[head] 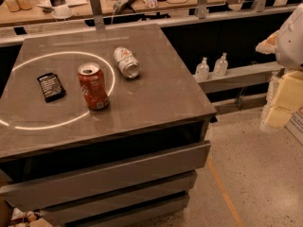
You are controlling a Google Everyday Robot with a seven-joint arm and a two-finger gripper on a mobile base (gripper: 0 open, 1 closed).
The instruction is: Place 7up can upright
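The 7up can, pale silver-white with greenish print, lies on its side on the grey table top, toward the back middle, its open end facing the front right. A red-orange soda can stands upright just in front of it to the left. My gripper hangs off the table at the far right edge of the view, over the floor, well apart from both cans and partly cut off by the edge of the view.
A black snack bag lies flat at the left of the table. A bright ring of light crosses the left half of the table top. Two small clear bottles stand on a ledge behind the table's right side. A cluttered counter runs along the back.
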